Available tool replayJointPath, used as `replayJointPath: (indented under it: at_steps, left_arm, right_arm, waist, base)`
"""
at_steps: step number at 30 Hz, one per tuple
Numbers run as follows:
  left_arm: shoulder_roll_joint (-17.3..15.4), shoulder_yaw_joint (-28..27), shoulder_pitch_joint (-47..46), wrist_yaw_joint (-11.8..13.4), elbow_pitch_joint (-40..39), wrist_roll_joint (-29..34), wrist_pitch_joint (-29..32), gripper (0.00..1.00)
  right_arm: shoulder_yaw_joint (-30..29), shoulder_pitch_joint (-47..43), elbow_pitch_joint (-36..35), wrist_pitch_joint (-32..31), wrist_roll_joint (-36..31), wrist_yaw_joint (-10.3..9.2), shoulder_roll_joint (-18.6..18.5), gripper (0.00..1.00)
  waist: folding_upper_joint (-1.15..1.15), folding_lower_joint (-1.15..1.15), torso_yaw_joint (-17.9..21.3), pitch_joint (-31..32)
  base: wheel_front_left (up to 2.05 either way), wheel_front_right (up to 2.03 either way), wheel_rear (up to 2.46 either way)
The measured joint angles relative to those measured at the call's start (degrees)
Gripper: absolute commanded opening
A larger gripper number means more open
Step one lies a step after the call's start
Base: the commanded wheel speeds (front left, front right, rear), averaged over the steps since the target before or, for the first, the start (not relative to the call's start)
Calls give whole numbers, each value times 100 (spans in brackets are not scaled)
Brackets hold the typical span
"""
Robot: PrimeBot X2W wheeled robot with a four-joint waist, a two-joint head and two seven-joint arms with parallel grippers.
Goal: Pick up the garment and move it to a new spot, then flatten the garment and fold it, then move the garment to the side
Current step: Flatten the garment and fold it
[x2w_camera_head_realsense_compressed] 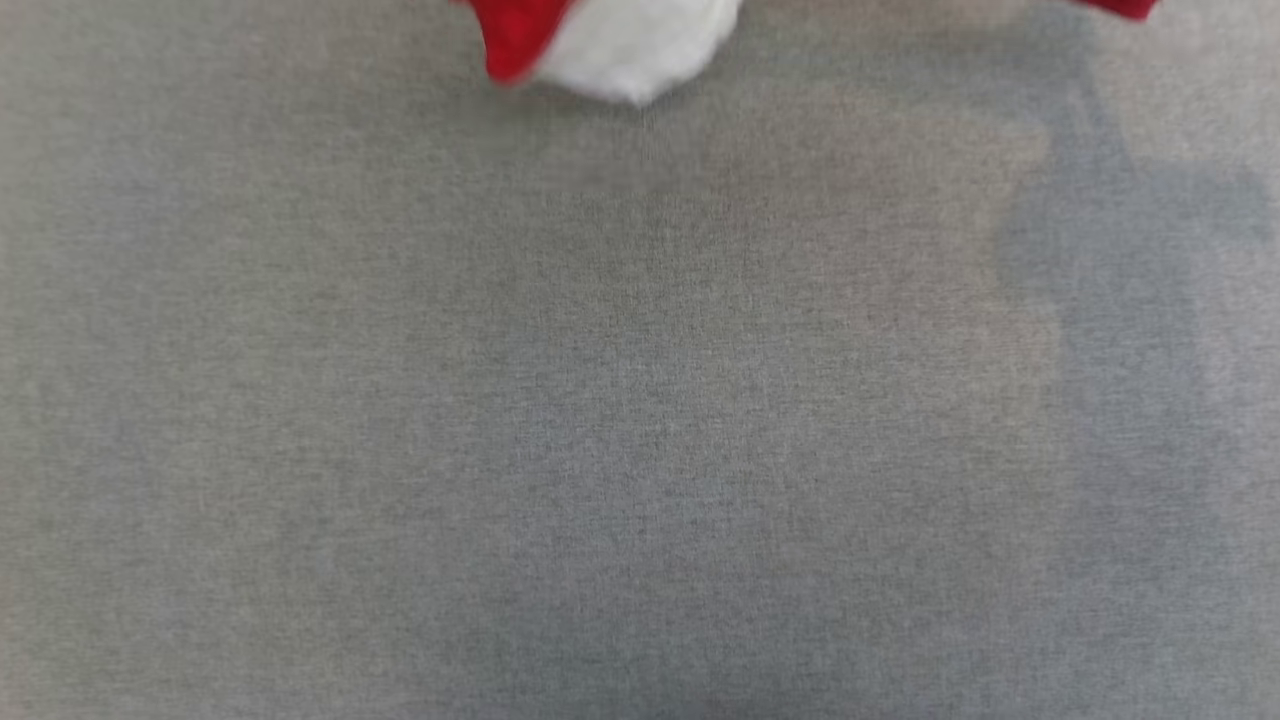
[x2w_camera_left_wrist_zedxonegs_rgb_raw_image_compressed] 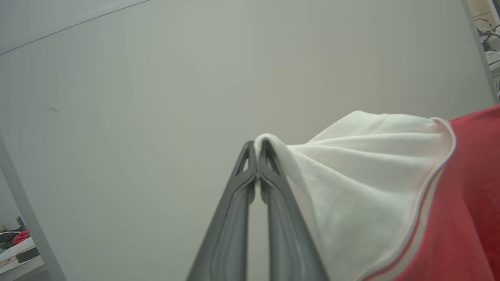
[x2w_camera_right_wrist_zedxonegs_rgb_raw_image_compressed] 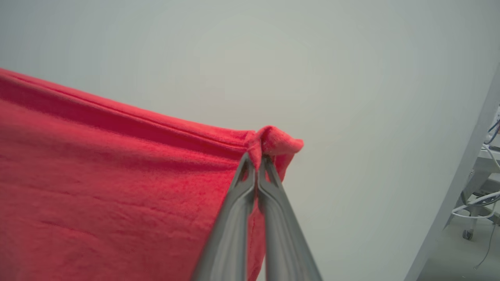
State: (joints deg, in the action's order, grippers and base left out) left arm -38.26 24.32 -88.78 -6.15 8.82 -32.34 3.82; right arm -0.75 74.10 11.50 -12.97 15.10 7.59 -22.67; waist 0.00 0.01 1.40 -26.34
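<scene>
one red garment [x2w_camera_left_wrist_zedxonegs_rgb_raw_image_compressed: 371, 187], two claws [x2w_camera_left_wrist_zedxonegs_rgb_raw_image_compressed: 258, 147] [x2w_camera_right_wrist_zedxonegs_rgb_raw_image_compressed: 256, 159]

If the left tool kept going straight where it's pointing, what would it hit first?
Apart from the jersey's white sleeve pinched at its tips, the left tool seems to have nothing in its line until the pale wall ahead. How far off that wall stands is unclear.

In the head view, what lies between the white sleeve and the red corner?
Only bare grey woven surface, in the head view, between the red jersey shirt's white sleeve and red corner.

soft even light, the garment [x2w_camera_head_realsense_compressed: 630, 45] blurred (faint shadows [x2w_camera_head_realsense_compressed: 1130, 260] right).
</scene>
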Motion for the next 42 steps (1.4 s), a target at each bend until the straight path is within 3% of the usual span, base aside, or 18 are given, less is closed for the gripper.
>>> replayJointPath:
  at_steps: [7, 13, 20, 29, 42]
  left_arm:
    - [267, 322, -1491, -104, 1507, 438, -567, 0]
    - [673, 466, -2379, -116, 2962, 753, -1201, 0]
    - [1044, 694, -2576, -118, 3669, 837, -1807, 0]
    - [1159, 502, -1066, -118, 2873, 372, -1848, 0]
    - [1667, 296, 1897, -118, 1929, 145, -1848, 0]
  right_arm:
    - [67, 1191, 1095, 670, -500, 2, 307, 0]
    - [-297, 1942, 2054, 1425, -999, 2, 739, 0]
    - [-413, 2301, 2805, 2076, -1441, 1, 991, 0]
    - [15, 2026, 3341, 2410, -1416, 0, 988, 0]
    - [646, 99, 3574, 2658, -766, 0, 781, 0]
  waist:
    - [0, 0, 57, -669]
    - [0, 0, 91, -1155]
    - [0, 1, 82, -1614]
    - [0, 1, -184, -1722]
    - [0, -1, -433, -928]
  base:
    - [0, 0, 0]
    - [0, 0, 0]
    - [0, 0, 0]
    - [0, 0, 0]
    - [0, 0, 0]
